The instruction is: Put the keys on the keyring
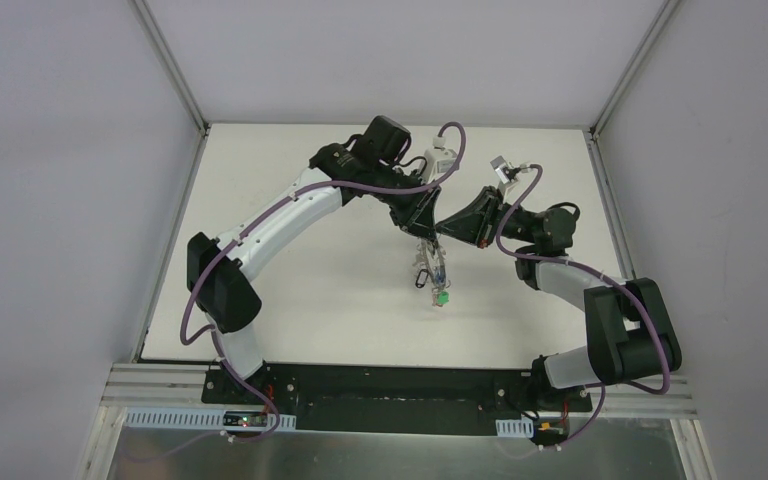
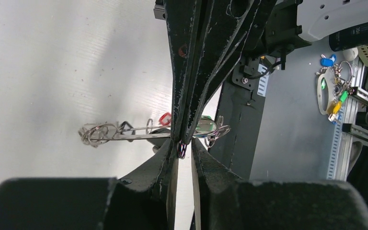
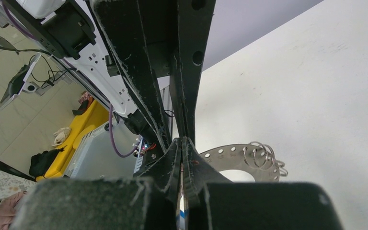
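Observation:
The keyring (image 3: 235,153), a flat curved grey metal band with holes, hangs in the air over the table's middle, and my right gripper (image 3: 182,140) is shut on it. Split rings (image 3: 263,154) are strung on its far end. In the left wrist view the keyring (image 2: 134,137) runs edge-on with a red tag (image 2: 165,118) and a green tag (image 2: 204,125). My left gripper (image 2: 186,143) meets it from the other side, open to a narrow slit around a small iridescent ring (image 2: 182,150). From above, keys (image 1: 432,272) and a green tag (image 1: 442,297) dangle below both grippers (image 1: 428,232).
Both arms arch over the white table (image 1: 290,300) and meet near its middle. White walls enclose the back and sides. Another bunch of keys with blue, green and yellow tags (image 2: 333,91) lies off the table near the metal frame.

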### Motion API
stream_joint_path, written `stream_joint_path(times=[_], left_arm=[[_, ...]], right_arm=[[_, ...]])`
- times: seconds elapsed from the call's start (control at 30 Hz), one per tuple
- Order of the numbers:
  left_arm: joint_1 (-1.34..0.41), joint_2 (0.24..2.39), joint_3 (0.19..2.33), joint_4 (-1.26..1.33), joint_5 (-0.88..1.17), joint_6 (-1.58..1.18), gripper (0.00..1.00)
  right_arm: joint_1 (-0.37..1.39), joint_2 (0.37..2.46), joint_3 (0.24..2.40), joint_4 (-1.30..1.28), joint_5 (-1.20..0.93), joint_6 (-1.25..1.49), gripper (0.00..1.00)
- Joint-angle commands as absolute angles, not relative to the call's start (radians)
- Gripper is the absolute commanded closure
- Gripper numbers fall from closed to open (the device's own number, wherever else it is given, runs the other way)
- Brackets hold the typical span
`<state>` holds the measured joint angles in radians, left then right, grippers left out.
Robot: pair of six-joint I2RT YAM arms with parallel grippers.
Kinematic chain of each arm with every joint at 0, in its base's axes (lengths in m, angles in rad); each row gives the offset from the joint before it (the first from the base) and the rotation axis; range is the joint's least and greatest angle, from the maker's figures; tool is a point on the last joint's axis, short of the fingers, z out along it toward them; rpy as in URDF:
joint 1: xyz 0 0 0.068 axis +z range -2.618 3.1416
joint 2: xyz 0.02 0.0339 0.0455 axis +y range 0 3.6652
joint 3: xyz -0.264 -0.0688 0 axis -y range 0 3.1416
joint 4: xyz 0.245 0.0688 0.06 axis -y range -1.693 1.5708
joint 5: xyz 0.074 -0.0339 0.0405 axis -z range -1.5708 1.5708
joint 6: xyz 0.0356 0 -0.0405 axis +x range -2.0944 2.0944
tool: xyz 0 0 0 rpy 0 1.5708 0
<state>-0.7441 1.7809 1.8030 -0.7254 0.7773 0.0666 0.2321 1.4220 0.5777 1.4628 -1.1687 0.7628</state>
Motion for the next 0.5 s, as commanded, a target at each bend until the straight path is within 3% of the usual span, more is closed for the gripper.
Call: stream_joint_path(times=[0.0,0.23,0.47], left_arm=[[-0.743,1.768,1.789,-0.686,0.834,0.056,0.82],[-0.741,1.763,1.770,-0.674,0.833,0.050,0.80],[-0.738,1.758,1.757,-0.667,0.842,0.051,0.93]], right_arm=[[0.229,1.390,0.610,1.537,-1.157,0.769,1.00],[0.229,1.391,0.611,1.537,-1.155,0.769,1.00],[0.228,1.394,0.612,1.536,-1.156,0.768,1.00]])
